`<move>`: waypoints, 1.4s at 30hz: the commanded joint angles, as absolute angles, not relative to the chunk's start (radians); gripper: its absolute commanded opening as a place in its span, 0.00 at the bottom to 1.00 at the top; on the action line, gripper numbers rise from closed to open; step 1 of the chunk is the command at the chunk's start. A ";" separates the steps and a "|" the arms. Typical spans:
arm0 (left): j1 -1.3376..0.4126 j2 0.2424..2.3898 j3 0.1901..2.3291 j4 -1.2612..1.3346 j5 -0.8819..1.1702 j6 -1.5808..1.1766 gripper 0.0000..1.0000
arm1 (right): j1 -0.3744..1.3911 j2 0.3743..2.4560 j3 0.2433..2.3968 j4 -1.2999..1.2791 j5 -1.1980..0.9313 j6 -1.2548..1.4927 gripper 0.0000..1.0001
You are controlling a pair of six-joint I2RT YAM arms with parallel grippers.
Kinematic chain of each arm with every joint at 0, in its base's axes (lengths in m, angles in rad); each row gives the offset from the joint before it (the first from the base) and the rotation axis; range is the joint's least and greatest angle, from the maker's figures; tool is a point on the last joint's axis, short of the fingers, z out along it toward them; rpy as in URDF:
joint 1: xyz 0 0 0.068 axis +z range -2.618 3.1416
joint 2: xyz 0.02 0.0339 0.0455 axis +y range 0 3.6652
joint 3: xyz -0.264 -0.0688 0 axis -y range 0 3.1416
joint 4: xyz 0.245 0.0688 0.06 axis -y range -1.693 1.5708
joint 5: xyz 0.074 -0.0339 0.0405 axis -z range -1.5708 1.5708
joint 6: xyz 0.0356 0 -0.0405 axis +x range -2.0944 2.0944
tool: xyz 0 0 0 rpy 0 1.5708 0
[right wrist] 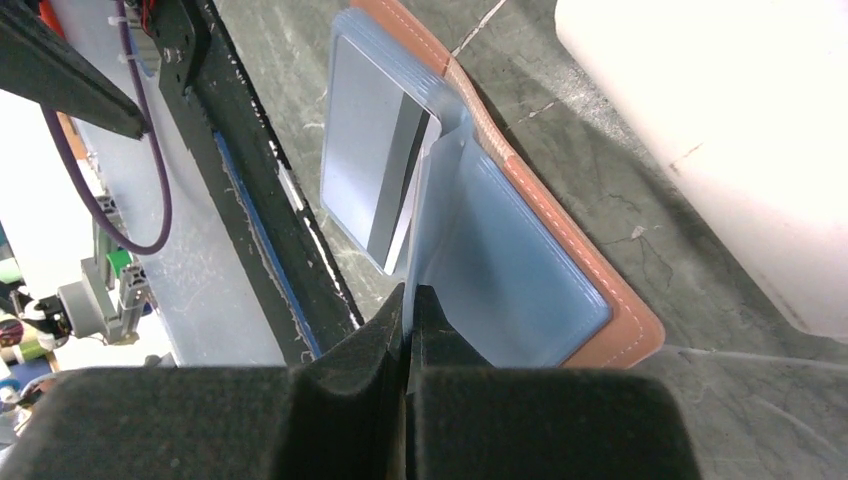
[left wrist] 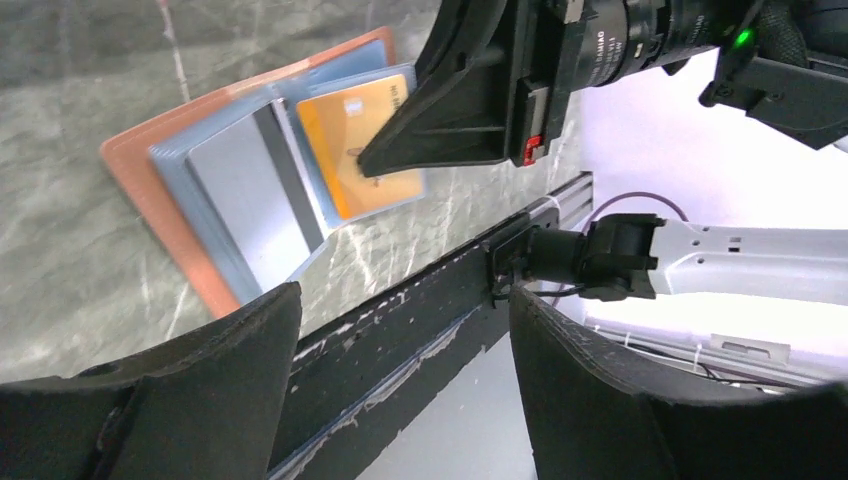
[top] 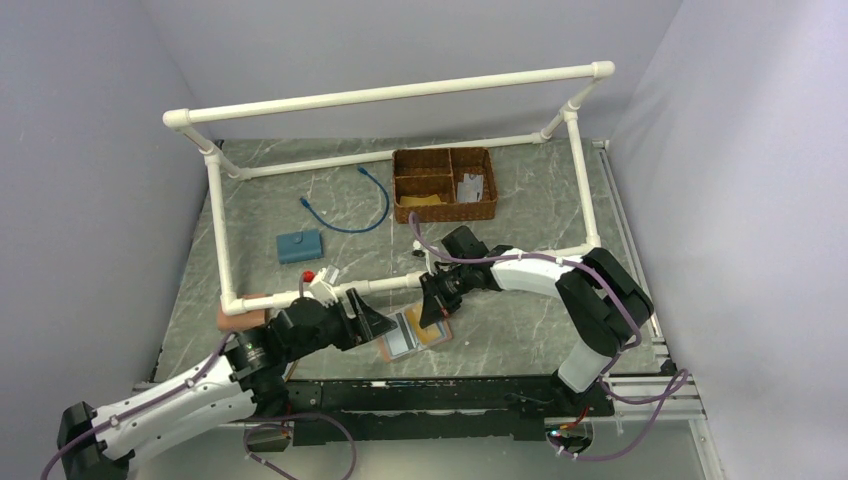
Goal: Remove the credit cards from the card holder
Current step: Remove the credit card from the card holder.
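Note:
The card holder point(top: 398, 346) lies open near the table's front edge, reddish-brown outside with grey-blue lining point(left wrist: 170, 215) point(right wrist: 600, 290). A silver card with a dark stripe point(left wrist: 250, 195) point(right wrist: 372, 170) sits in one pocket. A yellow-orange card point(left wrist: 360, 150) sits in a clear pocket leaf. My right gripper point(top: 437, 312) point(right wrist: 410, 295) is shut on that leaf's edge point(right wrist: 440, 200) and holds it raised; its finger point(left wrist: 440, 120) covers part of the orange card. My left gripper point(top: 375, 325) point(left wrist: 400, 380) is open and empty, just left of the holder above the table edge.
A white pipe frame point(top: 390, 95) surrounds the work area, its front bar point(right wrist: 720, 130) close behind the holder. A wicker basket point(top: 445, 185), a blue cable point(top: 350, 205) and a small blue wallet point(top: 299, 245) lie further back. A black rail point(left wrist: 420, 300) runs along the front edge.

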State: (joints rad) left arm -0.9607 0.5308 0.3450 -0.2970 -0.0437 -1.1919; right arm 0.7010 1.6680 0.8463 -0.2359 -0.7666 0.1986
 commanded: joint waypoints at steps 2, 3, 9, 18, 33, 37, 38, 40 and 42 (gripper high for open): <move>-0.957 0.568 0.251 0.006 -0.017 -1.173 0.78 | 0.698 1.638 0.879 -0.223 -0.768 0.192 0.00; -0.958 0.596 0.253 0.033 -0.022 -1.170 0.79 | 0.699 1.639 0.879 -0.221 -0.774 0.196 0.00; -0.958 0.766 0.266 0.156 -0.041 -1.161 0.80 | 0.698 1.660 0.884 -0.223 -0.820 0.199 0.23; -0.957 0.889 0.239 0.288 -0.068 -1.206 0.67 | 0.698 1.666 0.889 -0.233 -0.815 0.195 0.31; -0.955 0.828 0.186 0.316 -0.123 -1.223 0.64 | 0.684 1.680 0.899 -0.247 -0.914 0.187 0.40; -0.955 0.842 0.186 0.325 -0.120 -1.222 0.64 | 0.687 1.705 0.914 -0.281 -0.848 0.163 0.34; -0.955 0.845 0.186 0.330 -0.119 -1.222 0.64 | 0.686 1.716 0.921 -0.297 -0.816 0.156 0.32; -0.954 0.849 0.183 0.335 -0.118 -1.224 0.64 | 0.686 1.737 0.931 -0.319 -0.754 0.152 0.29; -0.954 0.851 0.183 0.336 -0.118 -1.223 0.64 | 0.686 1.745 0.935 -0.326 -0.719 0.149 0.28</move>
